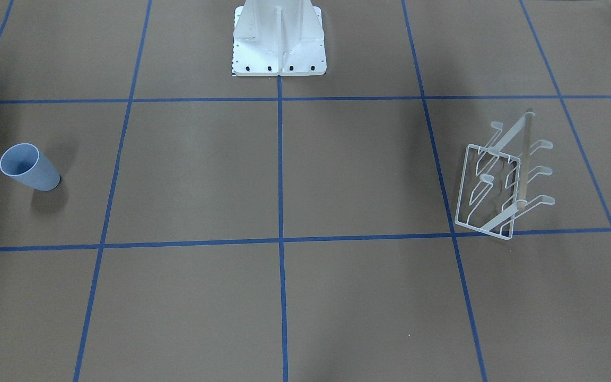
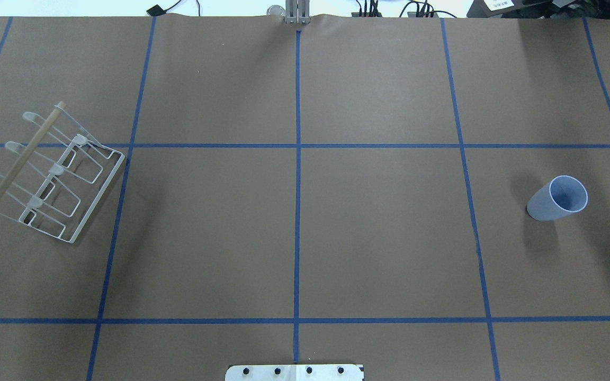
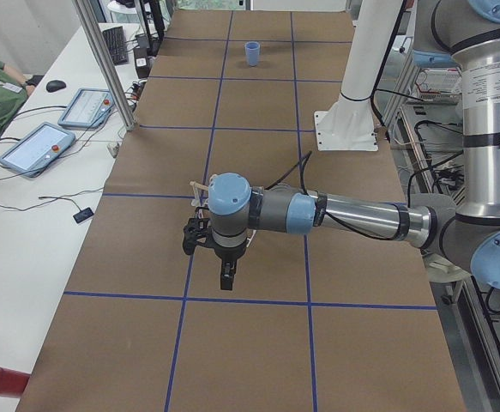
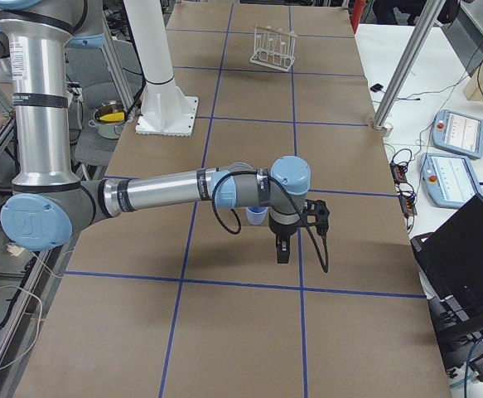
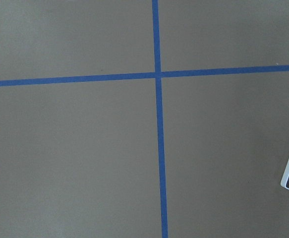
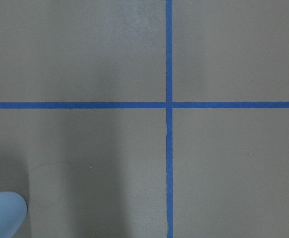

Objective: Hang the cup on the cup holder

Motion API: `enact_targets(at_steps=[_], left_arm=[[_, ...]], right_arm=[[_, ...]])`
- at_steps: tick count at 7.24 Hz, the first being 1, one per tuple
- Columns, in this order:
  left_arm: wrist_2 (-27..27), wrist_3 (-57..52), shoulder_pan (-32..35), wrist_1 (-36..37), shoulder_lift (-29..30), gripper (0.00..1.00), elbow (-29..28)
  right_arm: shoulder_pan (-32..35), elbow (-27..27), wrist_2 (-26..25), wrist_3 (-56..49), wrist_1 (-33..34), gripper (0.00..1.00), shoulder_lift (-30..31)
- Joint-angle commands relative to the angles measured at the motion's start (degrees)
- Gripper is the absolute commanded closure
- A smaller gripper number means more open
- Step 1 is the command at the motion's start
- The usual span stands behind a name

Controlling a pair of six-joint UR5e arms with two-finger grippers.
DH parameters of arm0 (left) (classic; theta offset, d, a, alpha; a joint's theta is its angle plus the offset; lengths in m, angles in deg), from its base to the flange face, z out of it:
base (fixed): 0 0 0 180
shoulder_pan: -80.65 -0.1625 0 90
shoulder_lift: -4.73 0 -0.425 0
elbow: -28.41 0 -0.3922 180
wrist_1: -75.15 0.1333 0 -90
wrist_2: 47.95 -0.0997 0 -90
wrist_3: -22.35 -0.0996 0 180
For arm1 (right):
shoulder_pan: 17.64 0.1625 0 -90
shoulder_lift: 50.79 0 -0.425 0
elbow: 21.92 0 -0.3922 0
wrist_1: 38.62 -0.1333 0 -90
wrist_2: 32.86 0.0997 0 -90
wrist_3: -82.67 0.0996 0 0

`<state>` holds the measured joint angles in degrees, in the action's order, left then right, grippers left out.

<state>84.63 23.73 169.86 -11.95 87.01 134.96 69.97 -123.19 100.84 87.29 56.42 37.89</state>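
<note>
Front-facing: the cup [image 1: 29, 167] stands rim-up on the counter [image 1: 337, 175], well apart from the cup holder [image 1: 525, 159]; overhead: cup at right, cup holder at left; left side view: the left pincer [image 3: 225, 281] hovers above the counter, grip impossible to tell; right side view: the right pincer [image 4: 281, 249] hovers near the cup, grip likewise unclear.

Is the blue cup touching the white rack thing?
Apart. The overhead view shows the cup far right and the cup holder far left, with table between them.
</note>
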Motion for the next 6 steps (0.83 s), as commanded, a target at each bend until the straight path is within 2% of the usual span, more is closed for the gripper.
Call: enact_targets(at_steps=[1,2,4,6], left_arm=[[0.4,-0.23,0.0,-0.35,0.78,0.02,0.32],[0.49,-0.23,0.0,-1.14,0.78,0.02,0.5],[0.49,-0.23,0.0,-1.14,0.69,0.02,0.5],[0.49,-0.23,0.0,-1.14,0.69,0.02,0.5]], right_arm=[[-2.16,-1.2,0.16,2.3,-0.38,0.0,-1.66],[-5.05,-2.16,1.38,6.15,-2.73,0.0,-1.93],[-12.95,-3.75,1.13,14.69,-11.76,0.0,-0.88],[-17.97,-3.4,1.13,18.66,-13.83,0.0,1.23]])
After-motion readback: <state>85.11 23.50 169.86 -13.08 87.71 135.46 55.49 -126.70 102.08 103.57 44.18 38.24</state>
